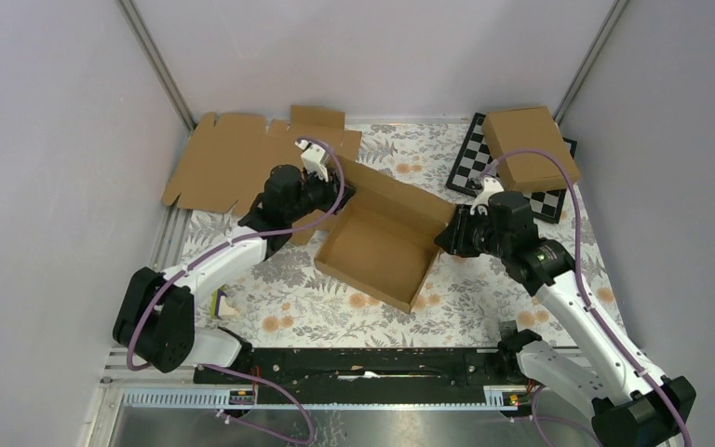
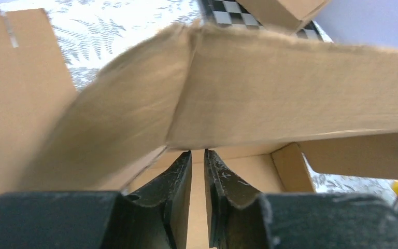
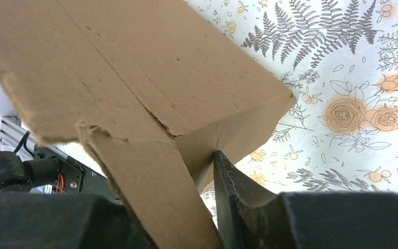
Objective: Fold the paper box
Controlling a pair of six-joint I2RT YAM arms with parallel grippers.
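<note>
Here, right gripper (image 1: 445, 237) pinching paper box (image 1: 372, 253) flap, left gripper (image 2: 198, 162) narrow, hold unclear.

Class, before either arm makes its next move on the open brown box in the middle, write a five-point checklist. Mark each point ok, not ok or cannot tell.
1. The paper box sits open on the tablecloth with its walls up: ok.
2. The lid panel stands raised, not yet closed: ok.
3. The left gripper is at the far-left wall, jaws nearly together; firm hold: cannot tell.
4. The right gripper is at the right corner, cardboard between its jaws, one jaw hidden; hold: cannot tell.
5. The second box on the chessboard lies apart from the work: ok.
</note>
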